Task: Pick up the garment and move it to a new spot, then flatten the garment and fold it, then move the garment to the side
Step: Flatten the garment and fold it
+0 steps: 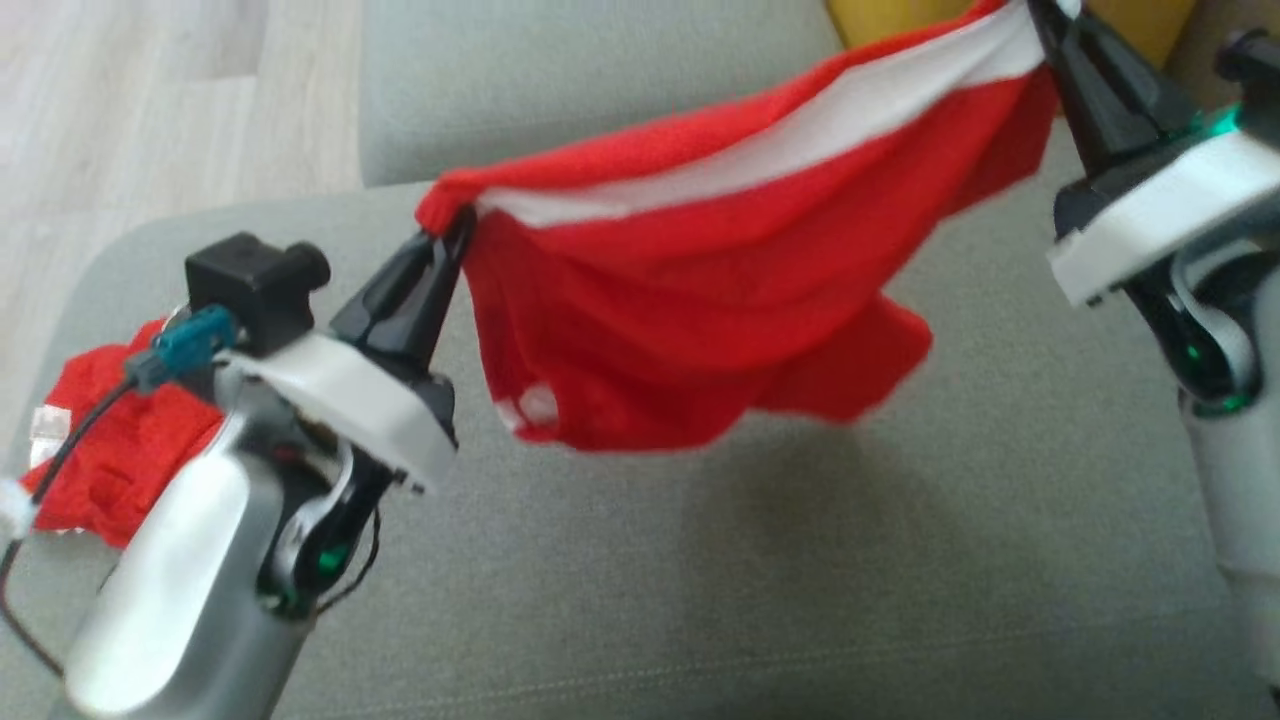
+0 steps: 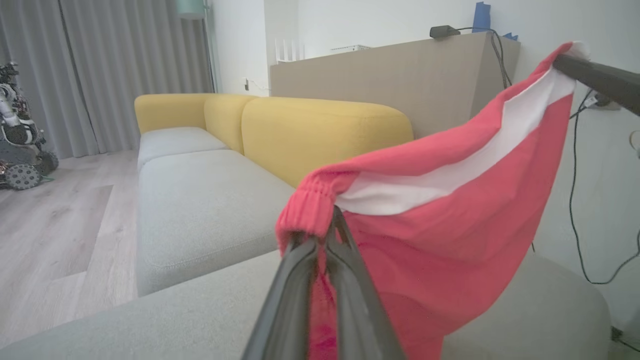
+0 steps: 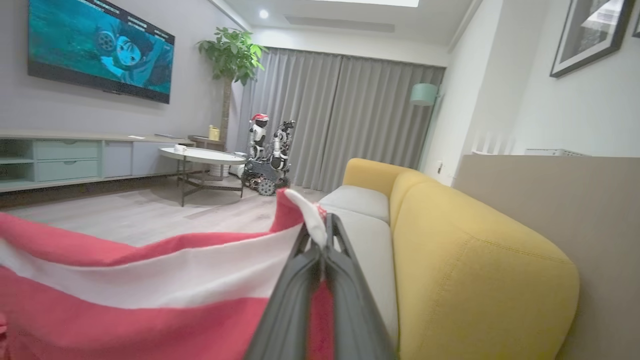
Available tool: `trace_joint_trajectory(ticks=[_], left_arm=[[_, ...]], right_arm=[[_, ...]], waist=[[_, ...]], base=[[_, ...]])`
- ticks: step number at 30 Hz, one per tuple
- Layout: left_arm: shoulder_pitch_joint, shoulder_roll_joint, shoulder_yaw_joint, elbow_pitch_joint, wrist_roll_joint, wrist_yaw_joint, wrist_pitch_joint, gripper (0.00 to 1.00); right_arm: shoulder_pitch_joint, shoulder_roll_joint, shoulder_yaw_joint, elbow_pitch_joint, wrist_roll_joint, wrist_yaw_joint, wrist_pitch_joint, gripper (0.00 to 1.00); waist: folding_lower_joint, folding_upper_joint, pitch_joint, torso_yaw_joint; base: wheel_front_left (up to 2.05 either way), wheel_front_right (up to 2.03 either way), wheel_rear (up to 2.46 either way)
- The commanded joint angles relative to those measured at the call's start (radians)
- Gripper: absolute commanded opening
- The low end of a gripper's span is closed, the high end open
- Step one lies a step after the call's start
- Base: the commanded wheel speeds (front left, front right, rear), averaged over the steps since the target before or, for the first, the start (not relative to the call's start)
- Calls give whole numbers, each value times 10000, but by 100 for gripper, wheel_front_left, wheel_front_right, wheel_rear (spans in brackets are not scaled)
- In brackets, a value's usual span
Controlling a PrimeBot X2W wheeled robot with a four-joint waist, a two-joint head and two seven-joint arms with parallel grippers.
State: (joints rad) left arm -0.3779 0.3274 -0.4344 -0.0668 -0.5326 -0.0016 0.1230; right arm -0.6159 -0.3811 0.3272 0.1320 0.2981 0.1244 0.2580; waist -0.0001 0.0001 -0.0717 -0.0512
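The left forearm (image 1: 170, 590) is showing a pale silver-grey shell, with a white wrist plate (image 1: 340, 400), a boxy black camera (image 1: 255, 280) and a teal connector (image 1: 190, 345) trailing a thin black cable (image 1: 75, 435). The right forearm (image 1: 1235, 500) is wearing the same shell. Green lights (image 1: 330, 560) are glowing at both wrists. The left gripper (image 1: 452, 228) and right gripper (image 1: 1040, 15) are tapering into long black fingers (image 1: 400, 300).

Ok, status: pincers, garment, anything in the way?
Both shut on garment: left pincer, right pincer. Garment stretched between them, above grey cushion. Other red cloth on cushion, far left.
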Motion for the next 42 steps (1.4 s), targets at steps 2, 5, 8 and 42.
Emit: trace_joint_trajectory(ticks=[2, 5, 8, 42], left_arm=[[-111, 682, 575, -1265, -270, 190, 796, 0], [94, 886, 609, -1898, -535, 293, 1414, 0], [210, 1266, 697, -2597, -1051, 383, 2489, 0], [-8886, -653, -2077, 7235, 1529, -1256, -774, 0]], right_arm=[[447, -306, -35, -1163, 742, 63, 1100, 0], [766, -405, -225, -1768, 1178, 63, 1842, 0], [1053, -380, -643, -2567, 1803, 63, 2951, 0], [-6109, 2967, -2212, 6886, 1986, 63, 170, 0]], waist=[[1, -1, -126, 87], [1, -1, -97, 106], [1, -1, 99, 75], [1, -1, 6206, 140]], base=[[0, 0, 0], [0, 0, 0], [0, 0, 0], [0, 0, 0]])
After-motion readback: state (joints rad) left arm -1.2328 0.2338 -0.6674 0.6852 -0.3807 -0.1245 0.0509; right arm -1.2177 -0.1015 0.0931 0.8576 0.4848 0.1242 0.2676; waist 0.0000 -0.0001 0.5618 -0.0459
